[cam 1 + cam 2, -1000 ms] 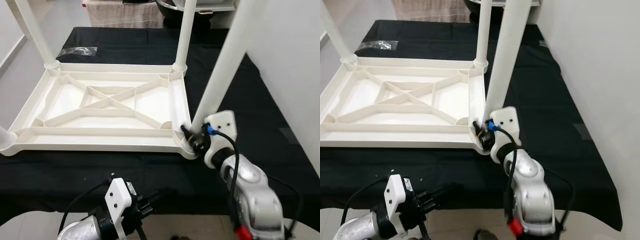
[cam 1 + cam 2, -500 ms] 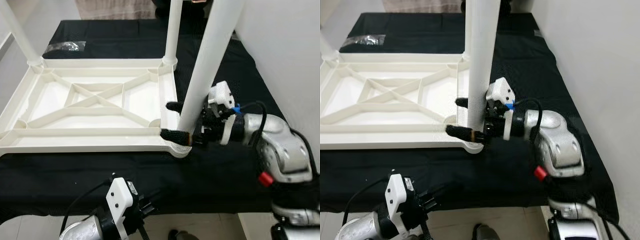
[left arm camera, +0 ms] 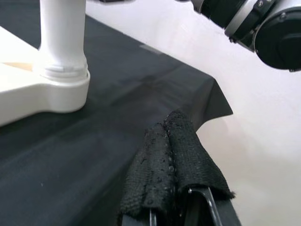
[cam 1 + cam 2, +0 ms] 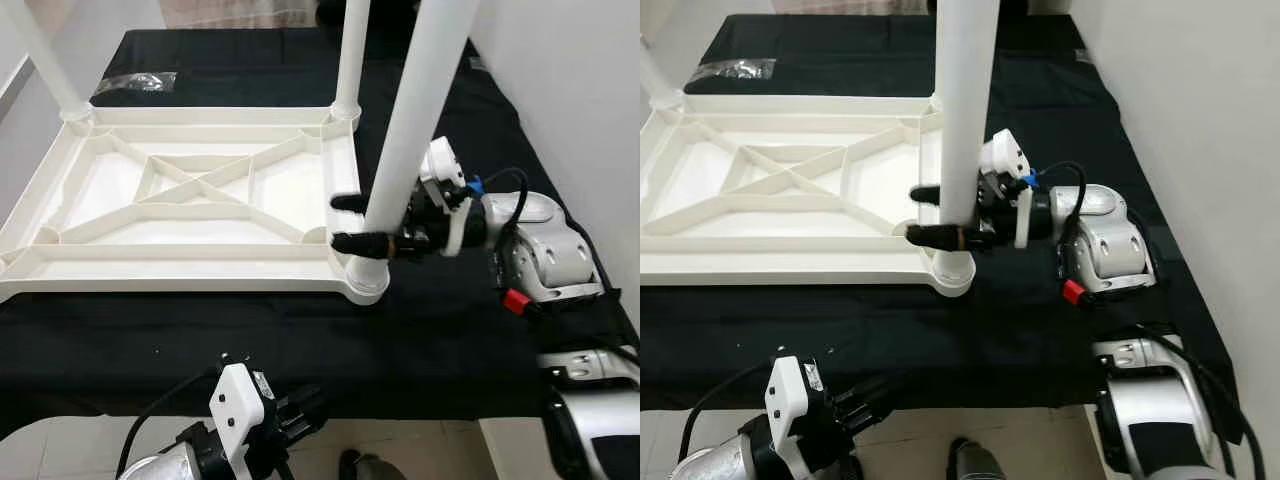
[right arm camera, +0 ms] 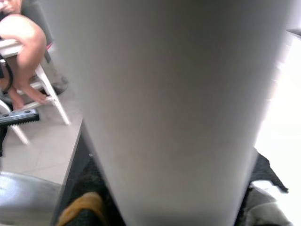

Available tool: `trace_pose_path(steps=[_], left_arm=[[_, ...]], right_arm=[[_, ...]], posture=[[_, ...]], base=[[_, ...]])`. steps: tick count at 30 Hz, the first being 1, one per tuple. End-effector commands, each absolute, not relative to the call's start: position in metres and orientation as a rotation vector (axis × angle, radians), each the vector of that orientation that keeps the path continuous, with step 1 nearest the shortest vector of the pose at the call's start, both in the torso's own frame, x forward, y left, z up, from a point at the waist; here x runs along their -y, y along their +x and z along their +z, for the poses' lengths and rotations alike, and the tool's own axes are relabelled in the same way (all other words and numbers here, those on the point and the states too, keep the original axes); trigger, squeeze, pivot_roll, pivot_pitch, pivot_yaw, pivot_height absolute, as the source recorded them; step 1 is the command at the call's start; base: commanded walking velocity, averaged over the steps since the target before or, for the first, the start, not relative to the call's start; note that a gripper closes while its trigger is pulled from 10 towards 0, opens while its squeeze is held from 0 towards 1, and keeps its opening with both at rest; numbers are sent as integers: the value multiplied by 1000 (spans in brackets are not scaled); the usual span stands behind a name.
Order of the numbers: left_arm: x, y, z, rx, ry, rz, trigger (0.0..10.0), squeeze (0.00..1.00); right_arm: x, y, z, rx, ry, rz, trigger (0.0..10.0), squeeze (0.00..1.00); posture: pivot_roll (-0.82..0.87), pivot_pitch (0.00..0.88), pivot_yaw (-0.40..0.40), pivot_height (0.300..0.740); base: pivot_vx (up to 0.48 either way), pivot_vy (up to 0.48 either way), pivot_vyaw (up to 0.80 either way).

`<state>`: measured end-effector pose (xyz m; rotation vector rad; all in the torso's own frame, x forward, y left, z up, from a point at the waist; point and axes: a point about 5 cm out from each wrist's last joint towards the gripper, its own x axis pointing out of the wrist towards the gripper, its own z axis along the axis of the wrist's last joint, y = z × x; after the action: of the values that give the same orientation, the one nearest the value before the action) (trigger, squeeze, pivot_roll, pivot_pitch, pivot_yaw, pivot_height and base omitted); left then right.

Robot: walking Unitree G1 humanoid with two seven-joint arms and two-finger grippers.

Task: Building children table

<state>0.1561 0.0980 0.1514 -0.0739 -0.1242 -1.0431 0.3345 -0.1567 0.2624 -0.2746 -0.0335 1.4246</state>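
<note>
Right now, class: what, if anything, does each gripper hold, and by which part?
The right gripper clasps the white plastic table leg near its base, above the corner socket. The left gripper holds nothing.

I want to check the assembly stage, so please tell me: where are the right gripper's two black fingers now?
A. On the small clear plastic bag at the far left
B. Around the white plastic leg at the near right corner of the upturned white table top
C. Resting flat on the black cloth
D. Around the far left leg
B: the right gripper has one black finger on each side of the white plastic leg, just above its socket in the upturned white table top.
</note>
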Motion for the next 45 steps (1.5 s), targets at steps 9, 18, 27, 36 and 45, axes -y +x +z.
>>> trace_pose_path(steps=[9,18,27,36,45], left_arm=[[-99,155,150,111,-70,-1054,10000,0],[-100,163,147,122,-46,-1045,10000,0],[-98,171,145,140,-36,-1031,10000,0],[-96,169,147,145,-46,-1032,10000,0],[-94,162,149,141,-59,-1044,10000,0]], right_arm=[[164,311,229,-36,-119,1270,0,0],[147,251,133,-397,-207,333,0,0],[120,282,165,-259,-117,395,4471,0],[111,288,222,-2,-38,883,10000,1000],[144,307,240,-18,-378,1292,10000,592]], posture=[[64,263,-55,740],[54,239,-52,740],[52,203,-72,740],[59,223,-59,740],[86,246,-56,740]], base=[[0,0,0],[0,0,0],[0,0,0],[0,0,0],[0,0,0]])
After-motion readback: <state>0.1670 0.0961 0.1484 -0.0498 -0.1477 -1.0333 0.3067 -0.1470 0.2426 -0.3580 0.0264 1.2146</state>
